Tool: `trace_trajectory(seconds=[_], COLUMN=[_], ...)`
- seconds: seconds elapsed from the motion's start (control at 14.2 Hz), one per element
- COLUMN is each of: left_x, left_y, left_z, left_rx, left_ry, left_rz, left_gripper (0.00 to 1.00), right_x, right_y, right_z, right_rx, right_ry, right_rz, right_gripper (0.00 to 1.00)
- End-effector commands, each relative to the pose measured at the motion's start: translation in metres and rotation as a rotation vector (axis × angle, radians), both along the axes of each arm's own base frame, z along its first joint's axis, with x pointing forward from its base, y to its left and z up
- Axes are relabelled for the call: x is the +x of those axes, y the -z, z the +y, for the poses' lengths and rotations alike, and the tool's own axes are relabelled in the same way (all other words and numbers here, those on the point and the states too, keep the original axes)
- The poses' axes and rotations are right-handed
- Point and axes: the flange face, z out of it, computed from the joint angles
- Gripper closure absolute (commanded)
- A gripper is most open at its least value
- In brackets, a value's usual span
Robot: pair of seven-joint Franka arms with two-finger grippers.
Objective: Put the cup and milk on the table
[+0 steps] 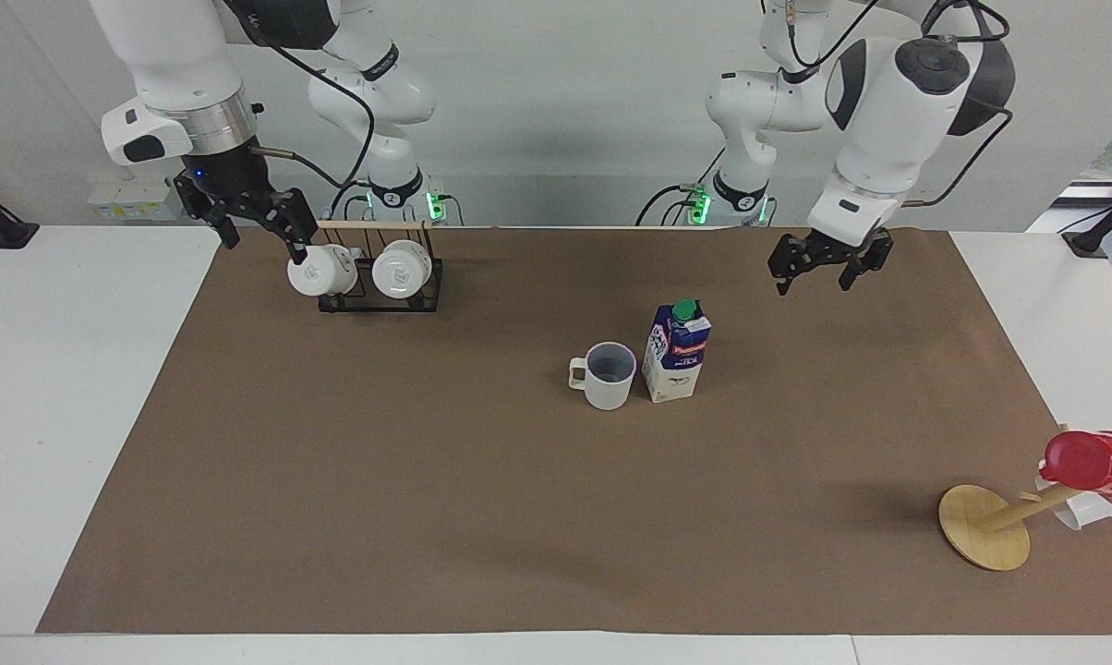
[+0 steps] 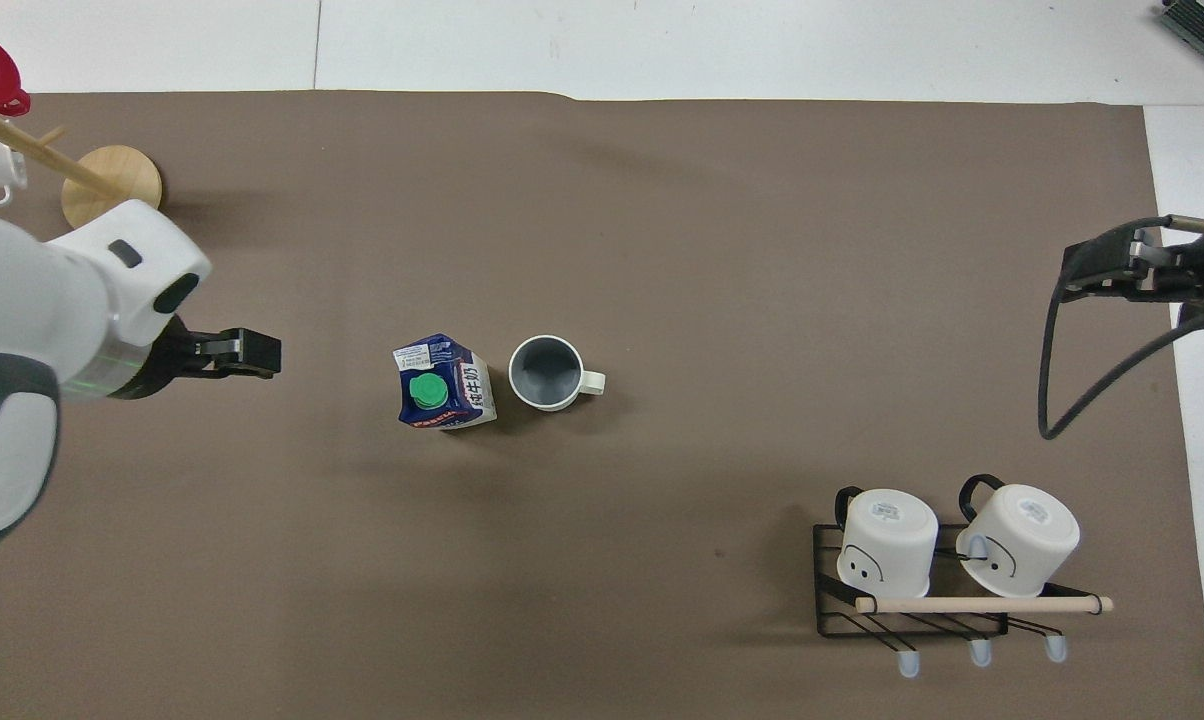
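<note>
Facing view: high, across the table (image 1: 20, 369), looking at both robots. Overhead view: steeply down from robots' end. Both share the whole brown sheet (image 2: 722, 250), rotated half a turn.

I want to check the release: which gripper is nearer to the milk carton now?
Left. The left gripper hangs open over the brown sheet beside the milk carton, clear of it. The right gripper waits open to one side of the mug rack.

From overhead you see the milk (image 2: 444, 384) standing upright on the brown table (image 2: 662, 220), green cap up, with the cup (image 2: 550, 373) just beside it at its 3 o'clock, handle pointing the same way. Your left gripper (image 2: 252, 353) is at the milk's 9 o'clock, well apart, holding nothing. At the cup's 4 o'clock, two white mugs (image 2: 887, 540) sit on a black rack (image 2: 830, 618).
</note>
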Motion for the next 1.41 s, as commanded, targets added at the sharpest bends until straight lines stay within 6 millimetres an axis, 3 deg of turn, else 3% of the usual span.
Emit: trace_trajectory(seconds=[0.0,0.28,1.05,1.34], left_x=[0.002,0.009,0.004,-0.004], left_y=[-0.015,-0.021,-0.021,-0.051], left_z=[0.028,0.051,0.051,0.053], left_rx=[0.016,0.014,0.018,0.012], left_ry=[-0.017,-0.066,-0.072,-0.073], left_rz=[0.003,-0.020,0.010,-0.046], left_gripper=[0.00,0.00,0.00,0.00], right_x=[-0.003,-0.003,-0.003,-0.003], right_y=[-0.001,-0.001,-0.001,-0.002], right_z=[-0.004,-0.004,-0.004,-0.004], right_rx=[0.023,0.023,0.023,0.023], right_ry=[-0.011,-0.011,-0.011,-0.011], right_rz=[0.003,0.003,0.003,0.001], right_gripper=[0.00,0.00,0.00,0.00])
